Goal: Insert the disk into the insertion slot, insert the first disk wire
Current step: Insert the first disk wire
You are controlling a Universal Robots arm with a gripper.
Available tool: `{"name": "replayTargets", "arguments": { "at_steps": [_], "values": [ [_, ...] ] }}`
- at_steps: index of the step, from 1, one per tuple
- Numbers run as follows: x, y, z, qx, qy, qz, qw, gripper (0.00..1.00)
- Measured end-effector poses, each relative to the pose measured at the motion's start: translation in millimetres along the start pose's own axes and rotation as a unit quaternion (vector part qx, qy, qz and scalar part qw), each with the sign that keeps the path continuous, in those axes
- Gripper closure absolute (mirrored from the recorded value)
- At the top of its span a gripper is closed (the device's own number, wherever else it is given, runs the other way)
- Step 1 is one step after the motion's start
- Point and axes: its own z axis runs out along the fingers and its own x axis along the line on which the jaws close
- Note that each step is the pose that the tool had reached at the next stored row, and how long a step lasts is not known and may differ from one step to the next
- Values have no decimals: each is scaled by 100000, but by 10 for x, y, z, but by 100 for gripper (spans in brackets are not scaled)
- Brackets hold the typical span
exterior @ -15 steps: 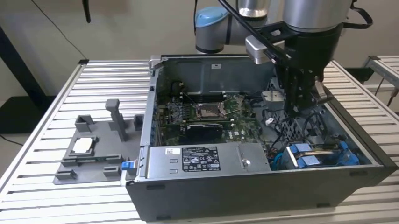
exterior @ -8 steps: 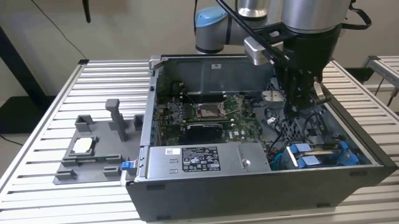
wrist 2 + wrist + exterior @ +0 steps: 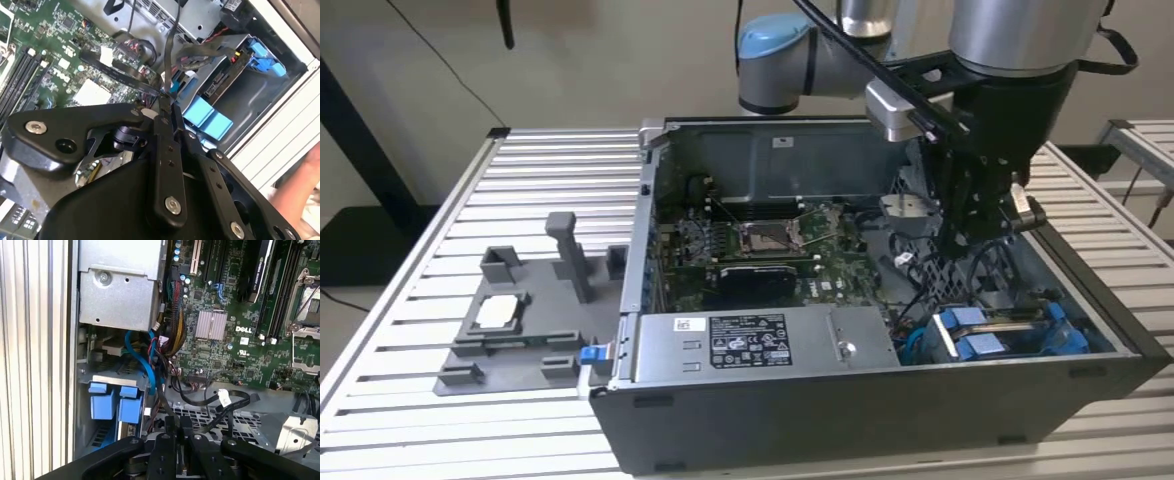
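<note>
End effector (image 3: 167, 100), clenched on the wire (image 3: 171, 50), hovers near the disk (image 3: 220, 84), seated in the slot (image 3: 1061, 335) at five o'clock in the exterior view; a skewed plug risks jamming or slipping free.

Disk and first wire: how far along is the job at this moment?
Done: the disk appears seated in the insertion slot, between its blue clips. In hand: the fingers are shut on a thin dark wire, held beside the slot. Left: the wire looks not yet plugged into the disk.
</note>
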Motion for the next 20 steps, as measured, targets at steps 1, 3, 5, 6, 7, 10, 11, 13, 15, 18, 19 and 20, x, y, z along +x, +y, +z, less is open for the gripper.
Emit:
{"name": "replayTargets", "arguments": {
  "at_steps": [1,3,5,6,7,10,11,13,15,18,19,20],
  "values": [
    [17,-21,7,-501,-63,9,99999,84],
    [51,-62,18,-1097,-131,13,99994,84],
    [67,-64,19,-1173,-196,28,99993,84],
    [71,-63,17,-1168,-266,41,99993,84],
    [75,-59,15,-1155,-358,56,99993,82],
    [71,-21,8,-1150,-401,54,99993,76],
    [69,-4,5,-1150,-399,52,99993,76],
    [66,31,0,-1150,-400,53,99993,76],
    [64,46,-2,-1125,-392,55,99993,76],
    [63,47,-2,-760,-361,53,99996,76],
    [63,47,-2,-584,-346,51,99998,76],
    [63,46,-2,-417,-343,46,99999,76]
  ]
}}
